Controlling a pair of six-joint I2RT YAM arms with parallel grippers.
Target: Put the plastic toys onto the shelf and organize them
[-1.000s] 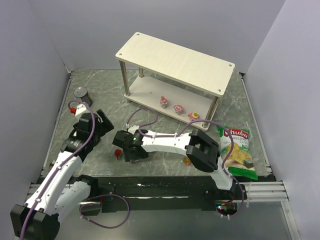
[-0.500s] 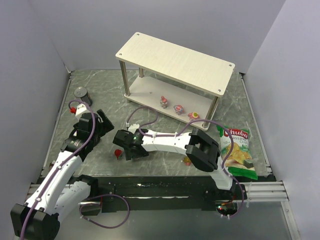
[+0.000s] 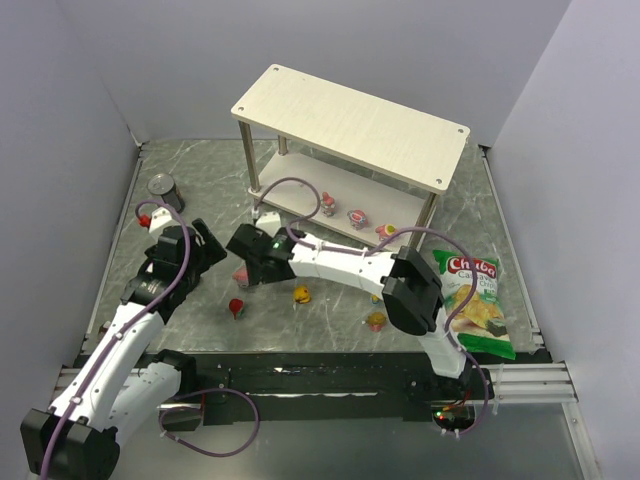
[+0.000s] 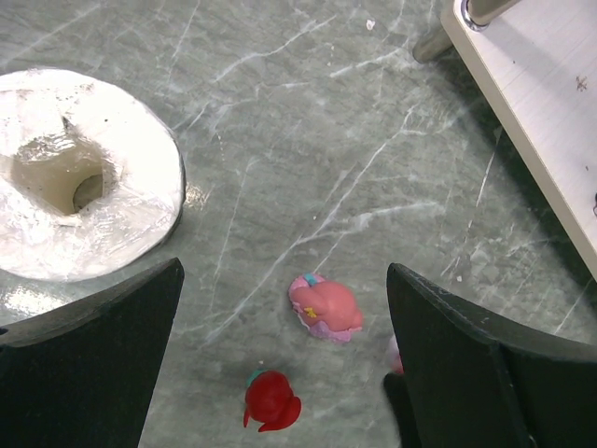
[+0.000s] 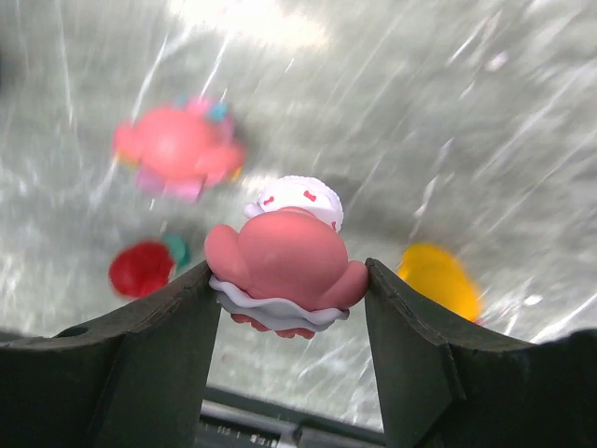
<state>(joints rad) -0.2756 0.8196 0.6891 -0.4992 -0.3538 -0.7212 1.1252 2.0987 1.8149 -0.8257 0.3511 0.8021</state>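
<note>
Plainly, one pink-and-white figurine (image 5: 284,247) sits in the middle of the right wrist view, pinched between the two fingers of the right gripper (image 5: 289,273); the jaws are closed to the toy's width, pressing on its left and right flanks, and its white cap points up the frame. Blurred beneath it on the table (image 3: 330,330) lie a pink toy (image 5: 177,149) at upper left, a red toy (image 5: 140,269) at lower left and an orange-yellow toy (image 5: 438,280) at lower right; none of them touches the fingers. From the top view the right gripper (image 3: 250,262) hangs left of centre, near the shelf's left front post; the red toy (image 3: 237,306) and orange-yellow toy (image 3: 300,295) lie just below it, and one more small figurine (image 3: 376,321) lies further right. The shelf (image 3: 350,120) stands in the upper middle; three small toys (image 3: 357,216) are lined along the front edge of its lower board, while its top board is bare. The left gripper (image 4: 284,271) has its jaws spread wide with nothing between them; the pink toy (image 4: 325,306) and red toy (image 4: 270,399) lie on the table in the gap, untouched. A white ring (image 4: 75,173) fills the upper left of that view; in the top view a can (image 3: 163,188) stands at the left and a chips bag (image 3: 475,305) lies at lower right.
</note>
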